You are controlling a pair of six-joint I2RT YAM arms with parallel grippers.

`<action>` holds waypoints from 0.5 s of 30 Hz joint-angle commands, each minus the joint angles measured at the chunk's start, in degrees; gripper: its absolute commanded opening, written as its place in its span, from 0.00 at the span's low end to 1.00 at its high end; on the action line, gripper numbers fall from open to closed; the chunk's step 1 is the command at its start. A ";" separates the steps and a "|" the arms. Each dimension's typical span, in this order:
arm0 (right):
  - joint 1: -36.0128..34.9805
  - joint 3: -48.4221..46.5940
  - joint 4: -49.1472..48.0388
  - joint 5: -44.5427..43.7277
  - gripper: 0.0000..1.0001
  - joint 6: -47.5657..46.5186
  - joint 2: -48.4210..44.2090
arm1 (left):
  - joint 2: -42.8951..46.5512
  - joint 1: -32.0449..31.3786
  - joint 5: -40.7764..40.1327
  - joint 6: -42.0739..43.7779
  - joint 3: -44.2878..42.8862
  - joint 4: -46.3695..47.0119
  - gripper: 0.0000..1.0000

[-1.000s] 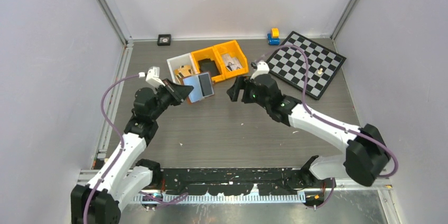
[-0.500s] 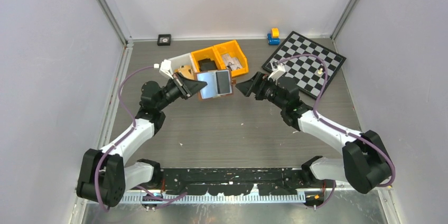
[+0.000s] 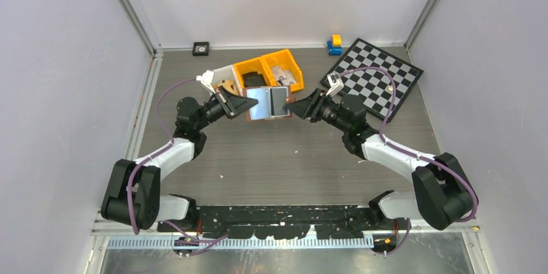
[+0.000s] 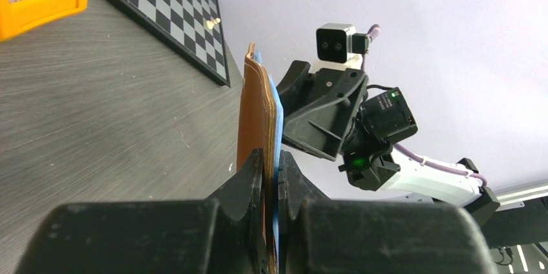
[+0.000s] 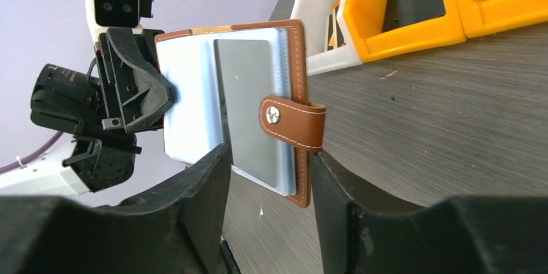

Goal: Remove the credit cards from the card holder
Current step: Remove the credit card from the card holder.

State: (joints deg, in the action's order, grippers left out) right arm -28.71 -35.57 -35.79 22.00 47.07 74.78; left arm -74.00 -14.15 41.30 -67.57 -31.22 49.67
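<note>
My left gripper is shut on the left edge of the reddish-brown card holder and holds it open above the table. In the left wrist view the holder stands edge-on, pinched between the jaws of that gripper. The right wrist view shows its pale blue sleeves, a grey credit card and the snap strap. My right gripper is at the holder's right edge. Its jaws stand apart, one on each side of the lower right corner, and no grip shows.
Behind the holder stand two yellow bins and a white bin with small items. A chessboard lies at the back right, with a blue-and-yellow toy beside it. A small black square sits by the back wall.
The left arm carried the open holder to the right and back. The right gripper stayed nearly in place as the holder came to it, and its jaws narrowed.
</note>
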 commanded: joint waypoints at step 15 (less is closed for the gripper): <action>2.12 -0.37 -1.05 -1.35 0.74 2.28 0.33 | -3.26 -0.09 5.01 -7.08 -3.28 12.01 0.00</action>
State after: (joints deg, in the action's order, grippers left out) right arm -27.18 -35.00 -34.26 20.23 48.25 74.76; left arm -76.53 -14.13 44.51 -72.31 -31.86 54.98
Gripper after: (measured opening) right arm 0.737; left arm 0.069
